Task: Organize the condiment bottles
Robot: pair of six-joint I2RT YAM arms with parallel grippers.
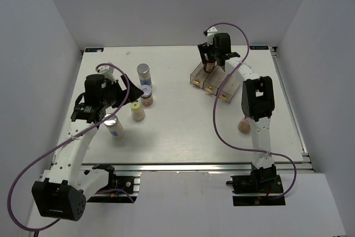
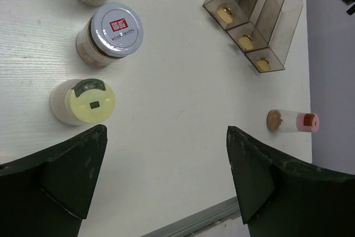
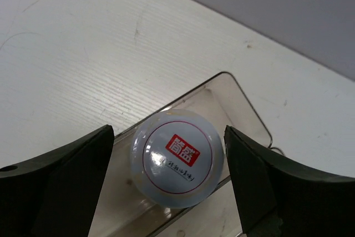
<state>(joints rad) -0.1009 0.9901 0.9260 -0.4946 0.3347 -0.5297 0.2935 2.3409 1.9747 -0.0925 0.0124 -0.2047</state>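
dark brown bottle (image 3: 176, 158) is shown standing in the end slot of the tray (image 3: 237, 105), between the spread fingers of the right gripper (image 3: 168, 132); left gripper (image 2: 166, 131) is likewise spread, pale yellow bottle (image 2: 89, 101) seen just beyond it.

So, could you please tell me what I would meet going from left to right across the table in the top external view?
In order: silver-lidded white and blue bottle → pale yellow bottle → clear brownish three-slot tray → tan pink-lidded bottle.
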